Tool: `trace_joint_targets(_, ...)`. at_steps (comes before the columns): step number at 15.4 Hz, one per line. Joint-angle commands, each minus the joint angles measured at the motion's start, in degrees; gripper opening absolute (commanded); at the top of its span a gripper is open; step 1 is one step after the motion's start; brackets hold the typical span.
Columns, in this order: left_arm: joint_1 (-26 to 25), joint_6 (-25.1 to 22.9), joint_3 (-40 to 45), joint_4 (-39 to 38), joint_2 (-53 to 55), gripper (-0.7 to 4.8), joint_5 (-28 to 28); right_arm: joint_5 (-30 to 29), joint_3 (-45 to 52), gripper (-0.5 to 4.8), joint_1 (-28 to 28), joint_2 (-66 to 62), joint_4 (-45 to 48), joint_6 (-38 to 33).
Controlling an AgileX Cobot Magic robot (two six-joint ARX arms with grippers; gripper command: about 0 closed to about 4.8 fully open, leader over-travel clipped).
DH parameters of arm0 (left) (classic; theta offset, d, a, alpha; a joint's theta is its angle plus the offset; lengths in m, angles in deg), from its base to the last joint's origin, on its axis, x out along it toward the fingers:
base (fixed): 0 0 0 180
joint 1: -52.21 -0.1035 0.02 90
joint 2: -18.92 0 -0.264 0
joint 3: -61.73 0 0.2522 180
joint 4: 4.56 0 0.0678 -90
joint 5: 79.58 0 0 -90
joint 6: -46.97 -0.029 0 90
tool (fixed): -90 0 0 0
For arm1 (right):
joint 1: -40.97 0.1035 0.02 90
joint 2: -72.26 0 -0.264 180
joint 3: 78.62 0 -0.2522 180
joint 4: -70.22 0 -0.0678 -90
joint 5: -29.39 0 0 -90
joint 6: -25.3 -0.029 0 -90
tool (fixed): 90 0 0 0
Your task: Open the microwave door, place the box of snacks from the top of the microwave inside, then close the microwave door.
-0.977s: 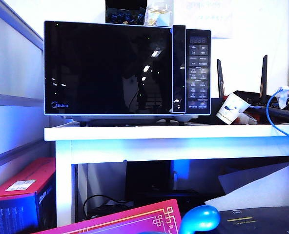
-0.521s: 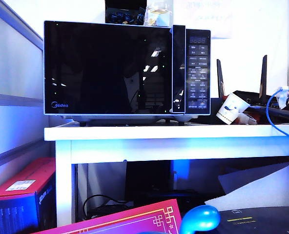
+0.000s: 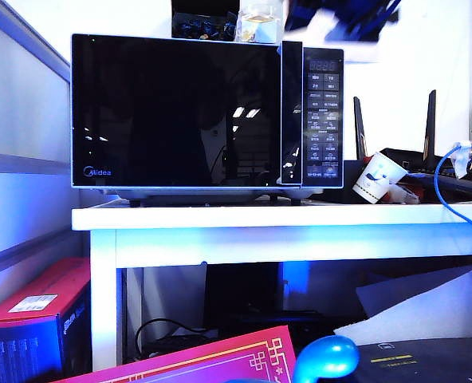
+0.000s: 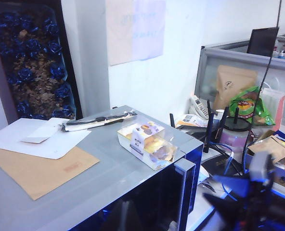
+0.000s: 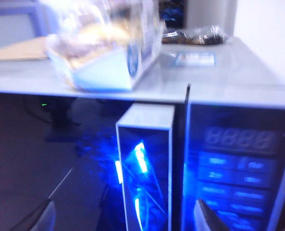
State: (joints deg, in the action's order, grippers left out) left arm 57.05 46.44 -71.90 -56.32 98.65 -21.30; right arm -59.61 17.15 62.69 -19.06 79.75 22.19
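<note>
right pincer (image 5: 125, 219) gapes before the shut microwave door (image 3: 176, 112); left pincer unseen.

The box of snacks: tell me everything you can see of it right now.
The box of snacks is a small, clear-whitish plastic container with pale yellow and brownish packets inside and a white label on its side. It sits upright on the microwave, on the grey top near the front edge above the door handle, and looks closed. Nothing grips it: only the top panel touches it. In the exterior view it stands beside a black box of blue roses. The right wrist view shows it blurred.
</note>
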Motion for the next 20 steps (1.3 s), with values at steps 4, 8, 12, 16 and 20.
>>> trace_joint_targets(4,0.1,0.1,-0.2,0.7,-0.2,-0.05,-0.1,7.1,-0.5,3.64,0.5,-9.1,12.3,0.1)
trace_joint_targets(8,0.1,0.1,-0.2,0.4,-0.2,-0.05,-0.2,6.8,-0.6,3.64,0.5,-13.8,16.6,0.1)
trace_joint_targets(12,0.1,0.1,-0.2,0.3,-0.2,-0.05,-0.5,6.4,-6.7,3.64,0.8,-18.2,14.4,0.2)
trace_joint_targets(16,0.1,0.1,-0.2,0.3,-0.2,-0.05,-0.5,6.6,-7.7,3.63,0.9,-19.5,14.1,0.2)
trace_joint_targets(20,0.1,0.1,-0.2,-0.8,-0.2,-0.05,-0.5,6.6,-7.7,2.43,0.9,-20.2,13.7,0.2)
